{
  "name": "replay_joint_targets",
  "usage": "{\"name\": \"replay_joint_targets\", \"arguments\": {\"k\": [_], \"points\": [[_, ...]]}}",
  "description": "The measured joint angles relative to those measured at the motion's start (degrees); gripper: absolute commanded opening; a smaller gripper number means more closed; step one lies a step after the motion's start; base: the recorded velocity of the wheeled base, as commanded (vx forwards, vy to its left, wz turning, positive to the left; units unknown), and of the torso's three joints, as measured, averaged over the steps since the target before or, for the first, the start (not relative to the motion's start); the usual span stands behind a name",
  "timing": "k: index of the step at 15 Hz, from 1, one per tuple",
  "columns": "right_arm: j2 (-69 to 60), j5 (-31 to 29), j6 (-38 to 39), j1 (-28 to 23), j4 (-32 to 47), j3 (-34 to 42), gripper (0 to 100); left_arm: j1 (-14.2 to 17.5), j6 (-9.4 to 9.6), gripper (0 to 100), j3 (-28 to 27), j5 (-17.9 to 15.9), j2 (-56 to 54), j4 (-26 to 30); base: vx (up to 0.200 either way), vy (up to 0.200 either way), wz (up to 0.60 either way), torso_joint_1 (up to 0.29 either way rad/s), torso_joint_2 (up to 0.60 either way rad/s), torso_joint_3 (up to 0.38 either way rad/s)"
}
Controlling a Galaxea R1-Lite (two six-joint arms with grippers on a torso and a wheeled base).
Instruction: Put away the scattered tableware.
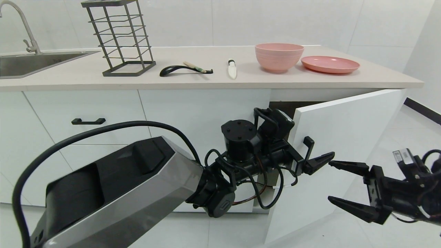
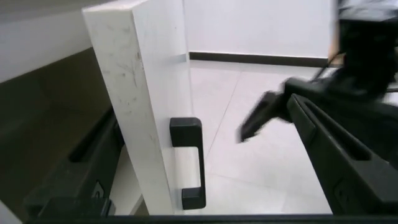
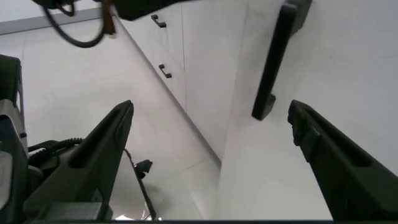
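On the counter lie a pink bowl point(image 1: 278, 56), a pink plate point(image 1: 330, 64), a black spoon point(image 1: 172, 70), a small wooden-handled utensil point(image 1: 195, 67) and a white knife point(image 1: 232, 69). Below them, the white cabinet door point(image 1: 344, 137) stands partly ajar. My left gripper point(image 1: 311, 159) is open and straddles the door's free edge point(image 2: 124, 93) beside the black handle point(image 2: 188, 163), one finger inside, one outside. My right gripper point(image 1: 329, 181) hangs open and holds nothing in front of the door face, just below the handle point(image 3: 273, 62).
A black wire dish rack point(image 1: 122, 38) stands on the counter left of the spoon, and a steel sink point(image 1: 31, 62) with a tap is at the far left. Closed drawers with black handles point(image 1: 88, 121) sit to the left. White tiled floor lies below the door.
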Motion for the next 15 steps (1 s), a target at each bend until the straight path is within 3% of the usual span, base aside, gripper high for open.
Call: {"name": "replay_joint_targets", "arguments": {"k": [6, 15], "points": [[-17.29, 0.02, -0.99, 0.59, 0.09, 4.4, 100, 0.11, 0.05, 100, 0.16, 0.33, 1.68, 0.49, 0.0, 0.0, 0.0, 0.0, 0.0, 0.0], [-32.2, -0.06, -0.77, 2.43, -0.1, -11.03, 100, -6.8, 0.07, 100, 0.11, 0.0, 4.88, -2.72, 0.0, 0.0, 0.0, 0.0, 0.0, 0.0]]}}
